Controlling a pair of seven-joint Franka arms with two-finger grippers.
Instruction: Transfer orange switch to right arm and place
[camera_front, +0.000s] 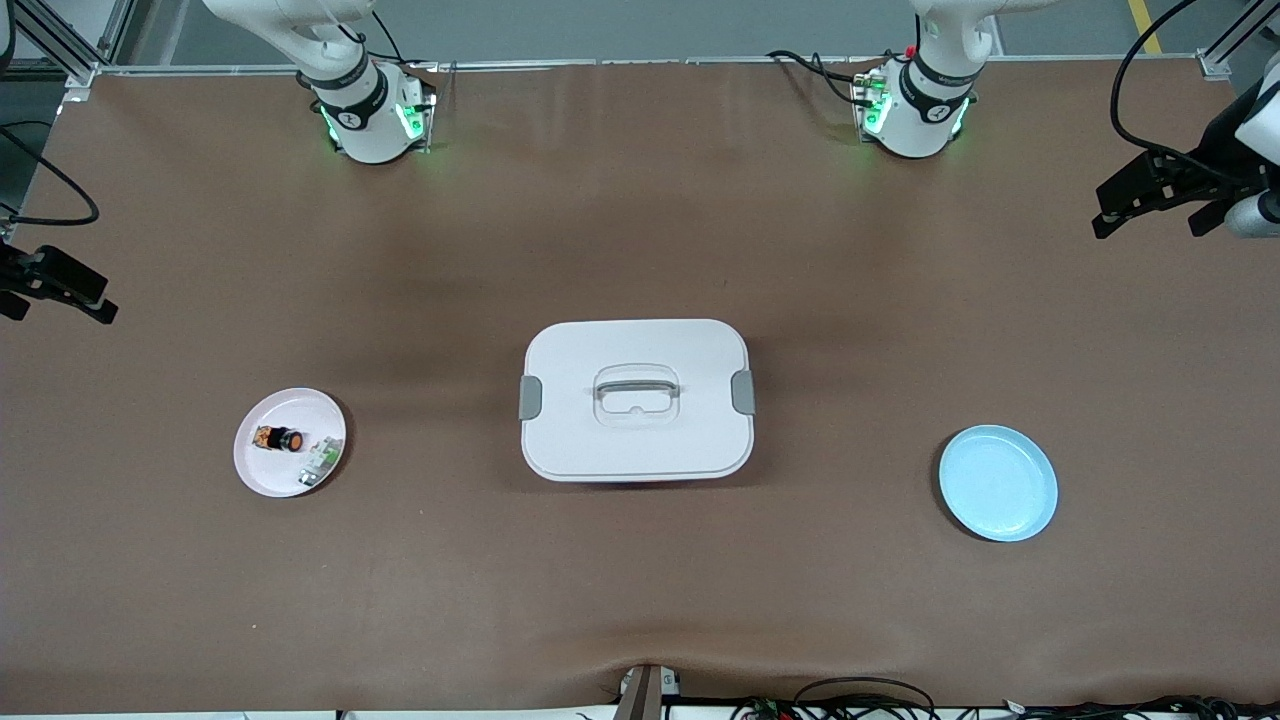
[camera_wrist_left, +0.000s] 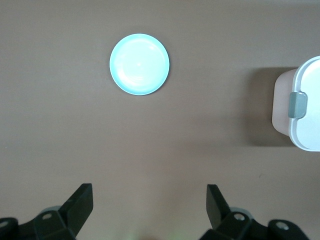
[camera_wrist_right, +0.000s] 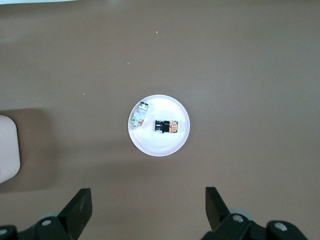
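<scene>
A: Start with the claws. Where do they sit?

B: The left claw (camera_front: 1150, 200) hangs over the counter's edge at the left arm's end, about two o'clock from the white box in the front view. Its fingers (camera_wrist_left: 80, 202) are spread wide with nothing between them. The right claw (camera_front: 55, 285) hangs over the edge at the right arm's end, about ten o'clock from the box, and its fingers (camera_wrist_right: 79, 207) are just as wide apart and bare. Both arms wait.

A: And the orange switch?

B: The orange switch (camera_front: 279, 438) lies on its side on the pink plate (camera_front: 255, 470) toward the right arm's end of the counter (camera_front: 640, 250), at nine o'clock from the box. The right wrist view shows it too, on the plate with no claw touching it.

A: Anything with it?

B: A small white-and-green part (camera_front: 320, 460) lies on the same plate, just beside the switch, at its four o'clock.

A: The rest?

B: The lidded white box (camera_front: 637, 400) with grey latches sits mid-counter. A light blue plate (camera_front: 998, 483) lies at its four o'clock, toward the left arm's end.
</scene>
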